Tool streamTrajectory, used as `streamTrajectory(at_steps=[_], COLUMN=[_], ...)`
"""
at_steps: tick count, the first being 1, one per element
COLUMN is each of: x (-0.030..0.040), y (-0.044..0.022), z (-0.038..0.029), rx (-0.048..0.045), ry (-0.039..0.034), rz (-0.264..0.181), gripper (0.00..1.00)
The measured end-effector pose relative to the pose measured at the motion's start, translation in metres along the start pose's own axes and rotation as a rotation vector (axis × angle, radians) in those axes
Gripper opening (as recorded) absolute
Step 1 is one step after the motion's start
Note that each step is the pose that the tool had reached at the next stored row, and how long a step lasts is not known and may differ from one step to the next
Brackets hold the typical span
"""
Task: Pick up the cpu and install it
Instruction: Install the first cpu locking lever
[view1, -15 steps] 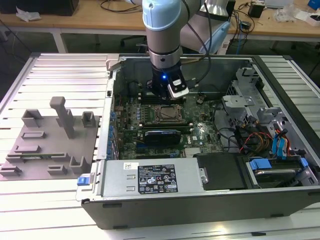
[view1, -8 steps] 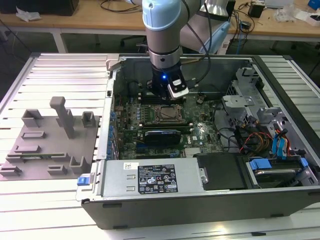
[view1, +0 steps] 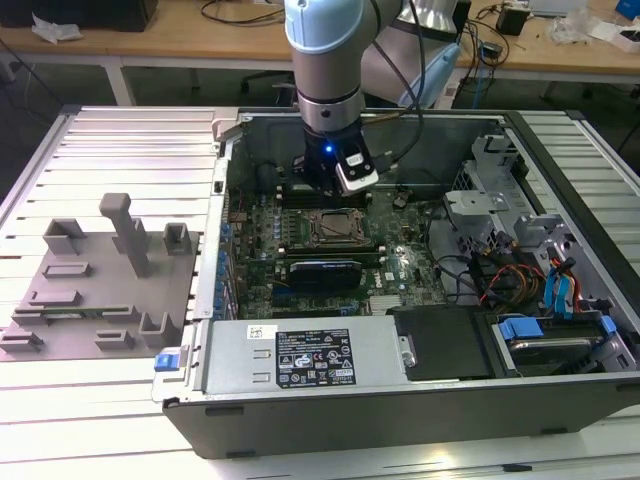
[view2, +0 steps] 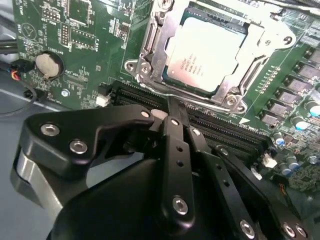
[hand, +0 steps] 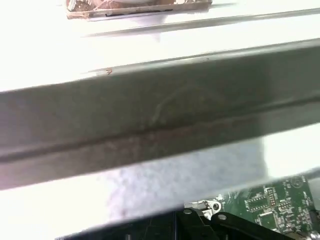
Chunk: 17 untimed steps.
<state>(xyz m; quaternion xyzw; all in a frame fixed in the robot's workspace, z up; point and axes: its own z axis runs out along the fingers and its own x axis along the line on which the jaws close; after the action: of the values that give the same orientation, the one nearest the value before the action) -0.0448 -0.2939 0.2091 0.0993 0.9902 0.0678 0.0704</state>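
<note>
- The open computer case (view1: 420, 400) lies on the worktop (view1: 120, 150) and holds the green motherboard (view1: 300, 250), a grey power supply (view1: 300, 355) with a white label along its near wall, and drive bays with blue tabs and coloured cables at the exterior view's right.
- On the motherboard sits the socket (view2: 150, 55), a dark square metal frame; the cpu (view2: 202, 55) lies flat inside it, silvery top up, ringed by the frame.
- In the exterior view the socket (view1: 338, 227) is just below the arm's wrist, near the middle of the case.
- The gripper (view2: 172, 107) hangs just beside the socket, over the black memory slots (view2: 225, 130) that border the frame.
- Its black fingers (view2: 175, 150) are pressed together with no gap and nothing between them.
- The cpu lies apart from the fingers, beyond their tips, untouched.
- Outside the case, at the exterior view's left, a grey fixture plate (view1: 95, 290) with upright blocks rests on the worktop.
</note>
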Motion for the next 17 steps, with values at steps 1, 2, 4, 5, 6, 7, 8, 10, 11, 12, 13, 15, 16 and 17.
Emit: streamTrajectory(at_steps=[1, 2, 4, 5, 6, 7, 8, 10, 11, 12, 13, 15, 16, 17], x=[-0.0002, -0.0004, -0.0006, -0.0007, -0.0007, -0.0009, -0.0011, -0.0017, -0.0020, -0.0024, -0.0030, -0.0043, -0.0046, -0.0049], y=[0.0002, 0.0005, 0.0008, 0.0008, 0.0006, 0.0001, -0.0008, -0.0040, -0.0054, -0.0075, -0.0112, -0.0198, -0.0218, -0.0235], z=[-0.0014, -0.0033, -0.0051, -0.0053, -0.0054, -0.0055, -0.0057, -0.0061, -0.0063, -0.0065, -0.0070, -0.0081, -0.0084, -0.0086], rx=[0.0005, 0.0021, 0.0164, 0.0261, 0.0361, 0.0491, 0.0570, 0.0655, 0.0669, 0.0681, 0.0693, 0.0723, 0.0735, 0.0745], ry=[-0.0001, -0.0004, -0.0029, -0.0043, -0.0058, -0.0080, -0.0095, -0.0111, -0.0113, -0.0117, -0.0119, -0.0124, -0.0127, -0.0129], rz=[0.000, 0.000, -0.003, -0.004, -0.005, -0.008, -0.009, -0.010, -0.010, -0.010, -0.011, -0.011, -0.011, -0.011], gripper=[0.11, 0.11, 0.11, 0.11, 0.11, 0.11, 0.11, 0.11, 0.11, 0.11, 0.11, 0.11, 0.11, 0.11])
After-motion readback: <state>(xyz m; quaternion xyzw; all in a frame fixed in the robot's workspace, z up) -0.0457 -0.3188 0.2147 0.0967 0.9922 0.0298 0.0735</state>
